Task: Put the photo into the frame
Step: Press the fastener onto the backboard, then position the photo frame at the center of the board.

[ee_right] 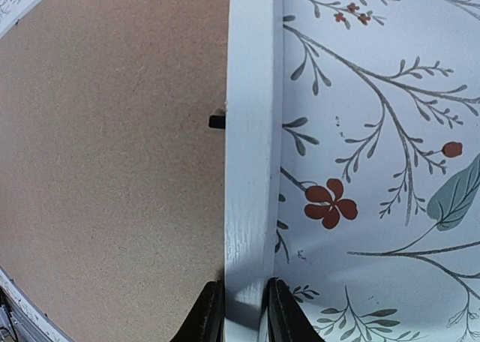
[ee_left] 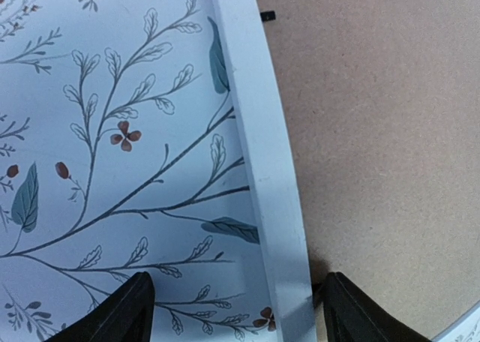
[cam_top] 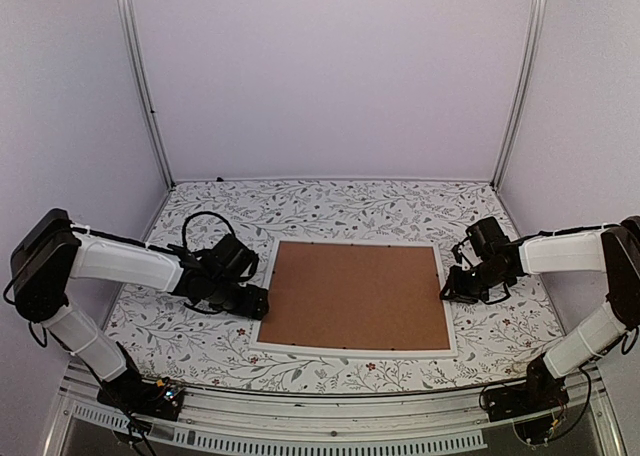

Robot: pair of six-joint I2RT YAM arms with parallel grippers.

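Plainly, the right hand (ee_right: pixel 241 301) pinches the frame (ee_right: pixel 252 132).

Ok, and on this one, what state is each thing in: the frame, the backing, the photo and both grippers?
frame: lying flat on the table, back side up.
backing board: seated inside the frame, brown face up.
photo: not visible.
left gripper: open, fingers either side of the frame's left rail.
right gripper: shut on the frame's right rail.
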